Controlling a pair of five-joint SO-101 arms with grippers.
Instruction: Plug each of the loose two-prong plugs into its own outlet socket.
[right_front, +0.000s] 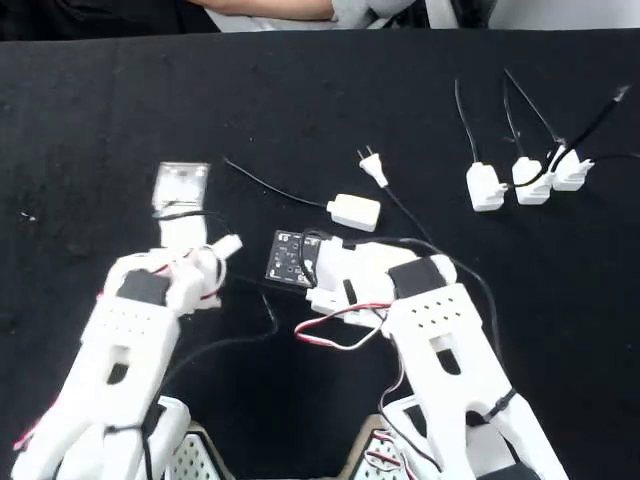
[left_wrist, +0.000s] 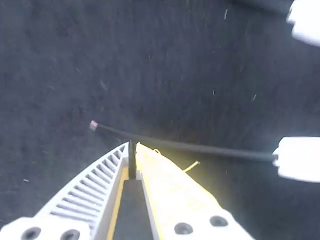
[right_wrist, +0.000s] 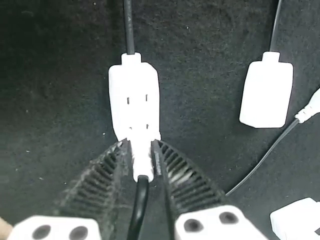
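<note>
Lower middle of the right wrist view: right gripper (right_wrist: 140, 147) clamped on a white plug (right_wrist: 142, 167), held end-on against the near end of a socket (right_wrist: 134, 95), likely to line up the prongs; seating impossible to tell. Four slots on the socket's face, all empty. Upper right, a second socket (right_wrist: 266, 92), apart.

Lower middle of the left wrist view: left gripper (left_wrist: 132, 148) pinched together near a thin cable (left_wrist: 210, 148).

Upper middle of the high view: loose plug (right_front: 372, 165) lying on the desk (right_front: 100, 100).
</note>
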